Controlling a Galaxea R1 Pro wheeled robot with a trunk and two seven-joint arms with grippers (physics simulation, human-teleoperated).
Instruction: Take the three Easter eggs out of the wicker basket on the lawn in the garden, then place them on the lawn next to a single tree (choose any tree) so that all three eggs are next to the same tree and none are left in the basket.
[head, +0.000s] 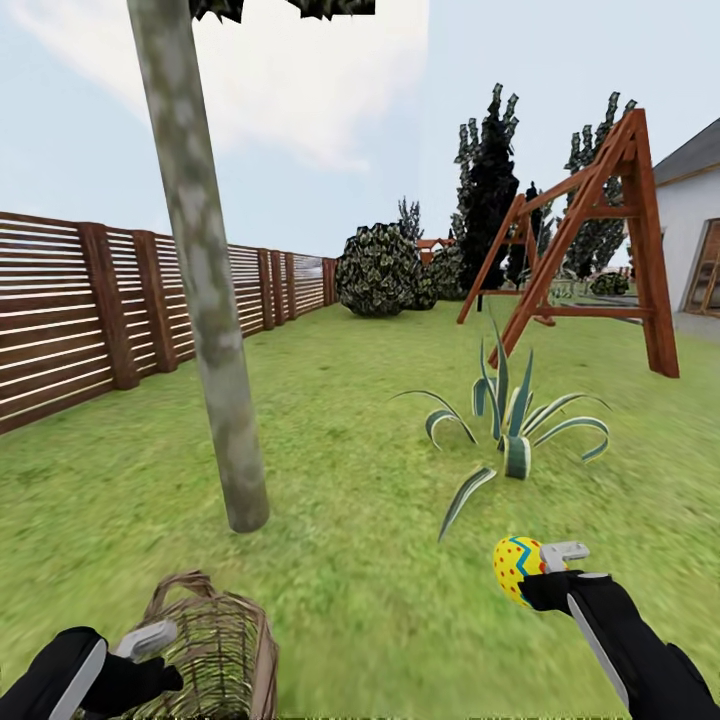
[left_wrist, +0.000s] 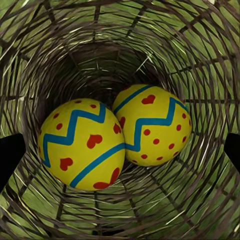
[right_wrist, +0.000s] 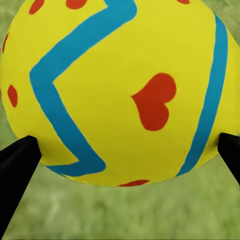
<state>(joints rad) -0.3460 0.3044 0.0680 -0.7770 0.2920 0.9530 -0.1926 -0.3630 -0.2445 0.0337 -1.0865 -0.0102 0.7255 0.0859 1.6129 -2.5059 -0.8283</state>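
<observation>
— While the robot faces the garden, what stands at the far left?

— A brown slatted fence (head: 120, 310) runs back along the lawn (head: 350, 440). Just in front of it rises the tree (head: 205, 300), a pale mottled trunk planted in the grass.

— And the basket?

— Low at the left, the wicker basket (head: 225, 650) stands upright, near the foot of the tree. The left gripper (head: 150, 650) sits right at its mouth. Looking along that gripper, two eggs lie deep inside, touching: one egg (left_wrist: 82, 145) nearer, the second egg (left_wrist: 155, 125) just behind it.

— Is the left gripper holding anything?

— No. Its dark fingertips (left_wrist: 10, 160) show wide apart at the edges of the wrist picture, with nothing between them but open air in front of the eggs.

— Further right?

— A spiky striped plant (head: 515, 420) grows in mid-lawn, with round bushes (head: 380, 270), dark conifers (head: 490, 190) and a wooden swing frame (head: 590, 240) beyond, and a white house (head: 690, 220) at the far edge.

— The right gripper?

— Its right gripper (head: 545, 575) pinches the third egg (head: 518, 570) between both fingers, held above the grass, well apart from the basket. Close up, that held egg (right_wrist: 120, 90) is clamped at both sides.
</observation>
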